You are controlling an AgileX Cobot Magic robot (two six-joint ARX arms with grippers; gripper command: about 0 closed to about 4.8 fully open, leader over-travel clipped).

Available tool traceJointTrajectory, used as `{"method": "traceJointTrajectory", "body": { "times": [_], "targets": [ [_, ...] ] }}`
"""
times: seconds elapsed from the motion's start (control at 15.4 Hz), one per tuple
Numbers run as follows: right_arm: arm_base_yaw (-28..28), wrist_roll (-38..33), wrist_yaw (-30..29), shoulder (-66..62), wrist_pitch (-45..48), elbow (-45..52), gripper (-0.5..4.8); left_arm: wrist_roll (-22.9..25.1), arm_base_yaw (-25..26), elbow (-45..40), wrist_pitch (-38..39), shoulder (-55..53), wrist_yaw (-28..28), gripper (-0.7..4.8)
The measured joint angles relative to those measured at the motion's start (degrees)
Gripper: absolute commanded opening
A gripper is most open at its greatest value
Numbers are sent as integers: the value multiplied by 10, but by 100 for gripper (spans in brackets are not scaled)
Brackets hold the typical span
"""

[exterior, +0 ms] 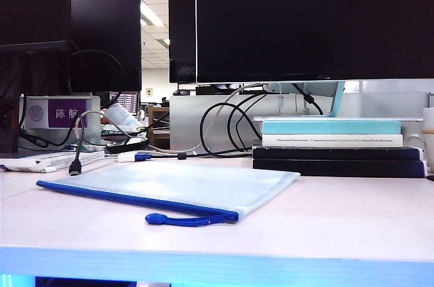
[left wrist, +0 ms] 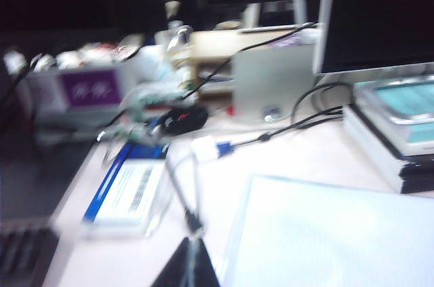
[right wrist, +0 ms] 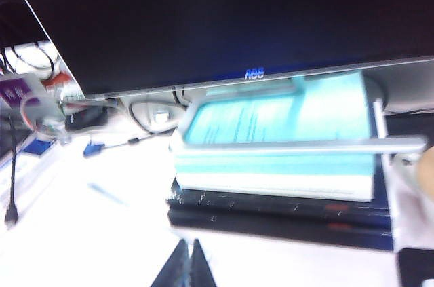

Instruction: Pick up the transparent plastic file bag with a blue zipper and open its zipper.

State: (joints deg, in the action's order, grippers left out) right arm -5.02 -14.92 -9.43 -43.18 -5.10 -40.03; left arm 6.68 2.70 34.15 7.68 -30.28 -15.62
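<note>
The transparent plastic file bag is lying flat on the pale table, toward the left and middle of the exterior view, with nothing touching it. The blue zipper is running along the bag's long front edge, and its short cord pull with a knob is trailing onto the table just off the bag's near corner. Behind the bag on the right, a stack of books is sitting under a large dark monitor, very close to the bag. A black USB cable is dangling its plug near the bag's far left corner.

Neither arm is showing in the exterior view. In the left wrist view (blurred) the left gripper is appearing as a dark wedge at the frame's edge, its fingers pressed together on nothing, hovering above the table with a corner of the file bag just beside it and a blue-edged box on the other side. In the right wrist view, also blurred, the right gripper is likewise showing its fingers together and empty, hanging over bare table in front of the book stack; the bag is not clearly showing there
</note>
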Motion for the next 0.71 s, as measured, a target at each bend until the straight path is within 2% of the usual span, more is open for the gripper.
{"method": "traceJointTrajectory", "body": {
  "times": [0.19,0.39,0.58,0.71],
  "targets": [
    [0,0,-44,-79,14,-30,-1,7,0,8,-56,-46,-48,-6],
    [1,0,-89,-155,9,-57,-1,6,-10,24,-59,-94,-59,-6],
    [1,0,-145,-237,0,-106,-1,26,-61,30,-57,-150,-59,-6],
    [2,0,-156,-290,-1,-132,-1,33,-114,31,-59,-185,-22,-5]
  ]
}}
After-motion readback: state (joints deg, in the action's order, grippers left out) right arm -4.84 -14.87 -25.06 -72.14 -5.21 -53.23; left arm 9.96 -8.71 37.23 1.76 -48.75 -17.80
